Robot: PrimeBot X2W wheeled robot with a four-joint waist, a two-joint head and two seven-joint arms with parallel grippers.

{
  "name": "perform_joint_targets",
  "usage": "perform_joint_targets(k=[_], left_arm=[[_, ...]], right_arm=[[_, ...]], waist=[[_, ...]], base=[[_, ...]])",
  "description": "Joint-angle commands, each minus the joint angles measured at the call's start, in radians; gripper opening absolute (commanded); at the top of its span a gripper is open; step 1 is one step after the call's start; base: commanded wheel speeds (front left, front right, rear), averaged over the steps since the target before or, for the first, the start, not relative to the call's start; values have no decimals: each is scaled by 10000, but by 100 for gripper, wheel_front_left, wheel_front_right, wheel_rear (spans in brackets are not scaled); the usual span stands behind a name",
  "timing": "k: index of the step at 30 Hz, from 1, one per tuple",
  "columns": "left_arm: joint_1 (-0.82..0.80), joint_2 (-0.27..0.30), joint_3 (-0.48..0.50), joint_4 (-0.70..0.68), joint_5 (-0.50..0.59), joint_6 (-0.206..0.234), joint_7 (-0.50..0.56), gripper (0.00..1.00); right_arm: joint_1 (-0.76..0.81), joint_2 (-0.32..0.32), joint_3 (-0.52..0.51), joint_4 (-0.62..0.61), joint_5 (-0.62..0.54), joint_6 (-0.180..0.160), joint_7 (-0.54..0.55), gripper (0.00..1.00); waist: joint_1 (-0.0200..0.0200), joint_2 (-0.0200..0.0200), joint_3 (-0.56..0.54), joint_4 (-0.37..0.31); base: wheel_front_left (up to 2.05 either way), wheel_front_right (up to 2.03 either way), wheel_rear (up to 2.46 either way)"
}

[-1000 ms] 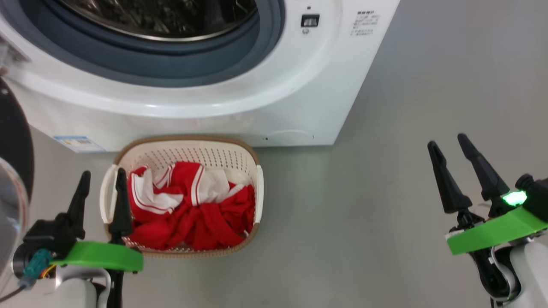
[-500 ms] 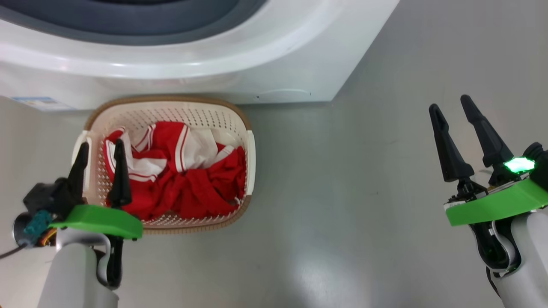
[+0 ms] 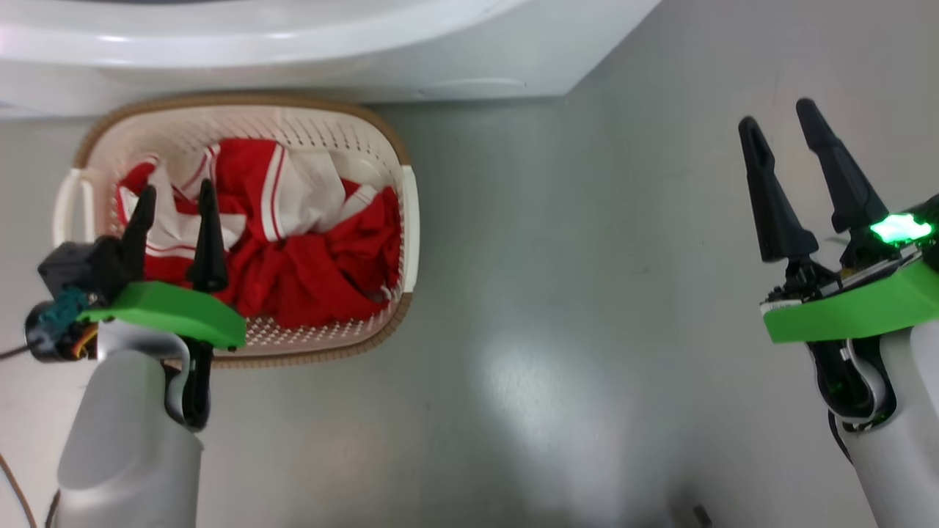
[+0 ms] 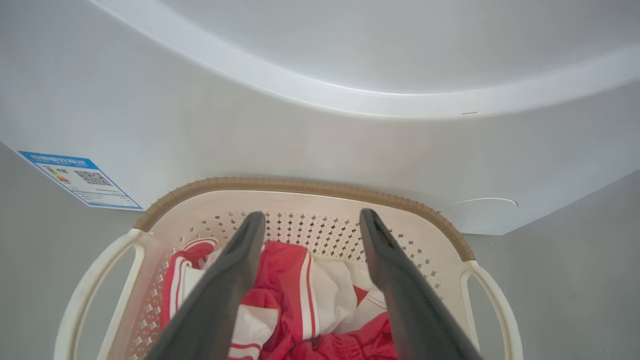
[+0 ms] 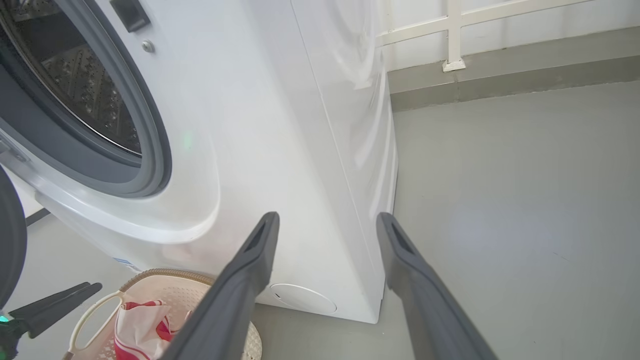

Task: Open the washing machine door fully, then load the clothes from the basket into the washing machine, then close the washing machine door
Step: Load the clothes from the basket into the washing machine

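Observation:
The cream basket [image 3: 242, 103] with its brown rim stands on the floor against the foot of the white washing machine [image 3: 293, 59]. The red and white clothes [image 3: 308, 257] lie bundled inside it. My left gripper [image 3: 177, 189] hovers open above the left part of the bundle. In the left wrist view its fingers [image 4: 311, 215] frame the clothes [image 4: 285, 280] without touching them. My right gripper [image 3: 776, 114] is open and empty over bare floor, well to the right. The right wrist view shows the open drum [image 5: 85, 85] and the dark edge of the washing machine door [image 5: 10, 240] swung out at the left.
A blue sticker [image 4: 80, 179] and a round service flap [image 4: 482, 202] mark the machine's lower front. Grey floor [image 3: 587, 293] stretches to the right of the basket. Behind the machine a wall with a white railing post [image 5: 454, 35] meets the floor.
The head camera has tilted down, so the machine's opening has left that view. My left gripper has moved from the basket's left handle to above the clothes. Both grippers stay open.

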Motion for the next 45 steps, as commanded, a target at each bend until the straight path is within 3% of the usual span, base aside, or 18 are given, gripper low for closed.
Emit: perform_joint_targets(k=[1,19,34,45], left_arm=[[-57,431,169,79,-119,-33,-82,100],[-2557,1105,-866,3688,-1114,-33,-82,100],[-4199,1634,-1424,5738,-1231,-33,-57,100],[-4587,1707,-1966,6392,-1345,-33,1840,100]], right_arm=[[85,-5,197,-296,-82,90,-48,100],[-831,256,144,-649,-60,90,-48,100],[-981,513,61,-838,-89,90,-48,100],[-961,665,40,-842,-231,90,-48,100]], waist=[[0,-1,636,-202],[0,-1,2661,-714],[0,-1,3499,-1286],[0,-1,3529,-1340]], base=[[0,0,0],[0,0,0],[0,0,0],[3,3,3]])
